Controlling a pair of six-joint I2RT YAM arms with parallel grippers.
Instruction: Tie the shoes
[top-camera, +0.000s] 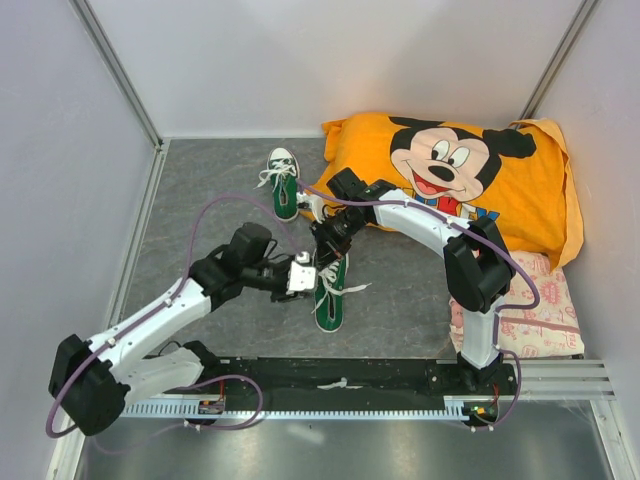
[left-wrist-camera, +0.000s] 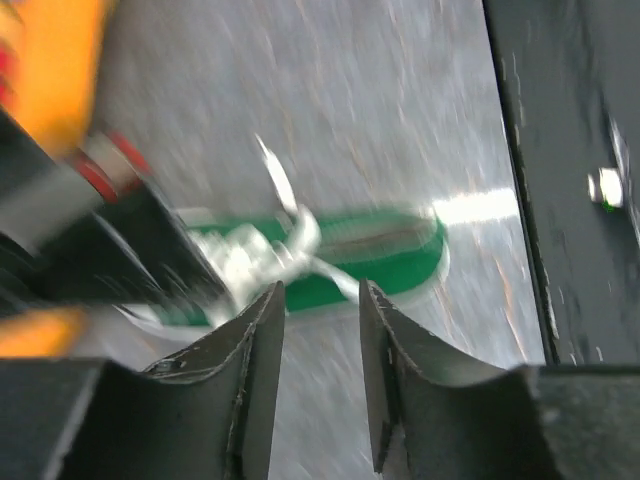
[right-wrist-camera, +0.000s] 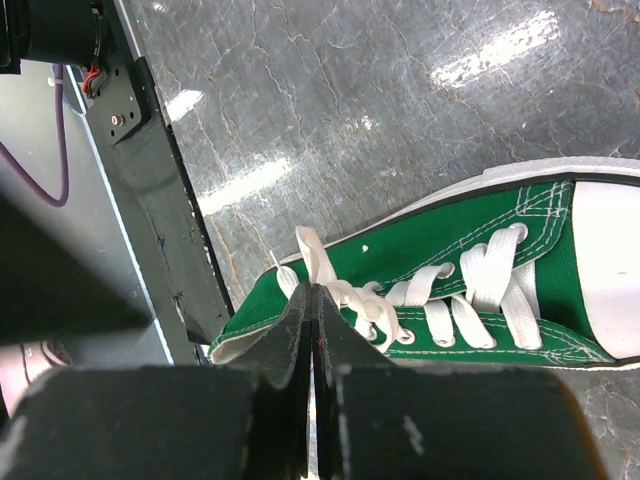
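The right end effector (right-wrist-camera: 312, 300) is pinching a lace (right-wrist-camera: 310, 258) of the green shoe (right-wrist-camera: 480, 235) just below its tips while the left end effector (left-wrist-camera: 322, 300) is hovering half-spread nearby, and a jerky tug could slip that lace free.

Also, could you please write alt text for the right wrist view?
The right gripper, closed, pinches a white lace at the opening of a green sneaker lying on a grey table; its white toe cap is at the right edge.
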